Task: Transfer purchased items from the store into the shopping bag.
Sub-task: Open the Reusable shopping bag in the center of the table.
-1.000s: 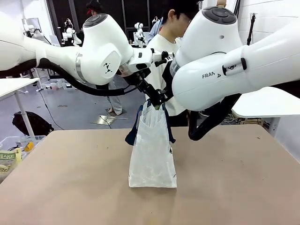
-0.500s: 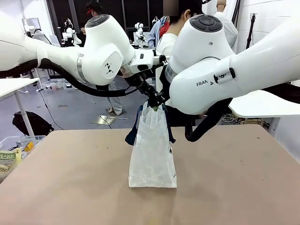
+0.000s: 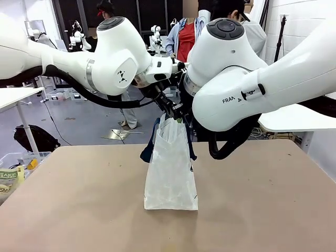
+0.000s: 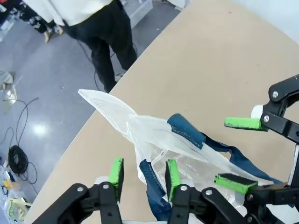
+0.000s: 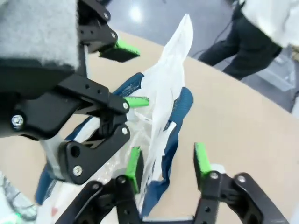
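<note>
This is a robotics lab, by every sign. A big white jointed left arm (image 3: 113, 58) and a matching right arm (image 3: 236, 84), lettered "FRAN" on its casing, reach over a plain tan tabletop (image 3: 79, 210). On it stands a tall frosted translucent plastic shopping bag with navy strap handles (image 3: 170, 173). Around it spreads a bare glossy grey floor (image 3: 79, 123). A coil of black cable (image 4: 15, 158) lies loose on the floor, and a black bag (image 3: 34, 137) sits there too. To the right is a white side table (image 3: 299, 115), and low on the left a clear plastic bin (image 3: 21, 163) of oddments. A person in a red top (image 3: 186, 39) stands in the open hall beyond.
</note>
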### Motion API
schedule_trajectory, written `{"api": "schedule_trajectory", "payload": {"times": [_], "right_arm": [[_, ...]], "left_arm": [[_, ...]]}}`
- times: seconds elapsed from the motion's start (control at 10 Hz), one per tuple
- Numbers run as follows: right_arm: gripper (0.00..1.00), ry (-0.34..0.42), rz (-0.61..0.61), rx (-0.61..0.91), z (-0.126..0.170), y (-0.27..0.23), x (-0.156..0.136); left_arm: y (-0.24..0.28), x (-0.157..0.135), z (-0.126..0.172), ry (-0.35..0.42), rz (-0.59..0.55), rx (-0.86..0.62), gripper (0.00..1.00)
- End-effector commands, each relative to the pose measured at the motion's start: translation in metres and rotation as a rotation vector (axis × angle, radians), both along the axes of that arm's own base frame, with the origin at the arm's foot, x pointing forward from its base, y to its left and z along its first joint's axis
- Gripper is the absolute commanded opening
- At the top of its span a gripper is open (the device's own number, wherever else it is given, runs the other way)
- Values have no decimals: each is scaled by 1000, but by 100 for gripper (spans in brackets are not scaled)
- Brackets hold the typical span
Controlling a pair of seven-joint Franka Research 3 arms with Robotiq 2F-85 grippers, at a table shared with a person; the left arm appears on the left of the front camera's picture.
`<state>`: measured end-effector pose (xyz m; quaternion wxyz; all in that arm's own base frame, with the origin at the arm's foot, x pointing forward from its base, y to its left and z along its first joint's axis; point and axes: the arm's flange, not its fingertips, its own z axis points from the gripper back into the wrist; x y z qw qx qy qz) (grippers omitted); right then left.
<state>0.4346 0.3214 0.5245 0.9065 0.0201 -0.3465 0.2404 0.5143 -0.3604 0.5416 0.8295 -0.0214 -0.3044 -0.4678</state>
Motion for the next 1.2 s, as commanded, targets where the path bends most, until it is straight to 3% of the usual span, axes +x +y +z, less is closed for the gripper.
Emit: {"api": "schedule_trajectory", "payload": {"times": [0.0,0.5,0.8,1.1], "right_arm": [[0,-6,-37,-2,-3,12,6],[0,-39,-82,-35,-3,9,5],[0,-126,-144,-105,-4,2,-1],[0,-151,-198,-140,-12,-8,0]], "left_arm": [[-3,1,2,4,23,30,0],[8,1,4,1,43,38,0],[49,-1,8,-35,92,-15,0],[98,-2,13,-60,126,-76,0]]}}
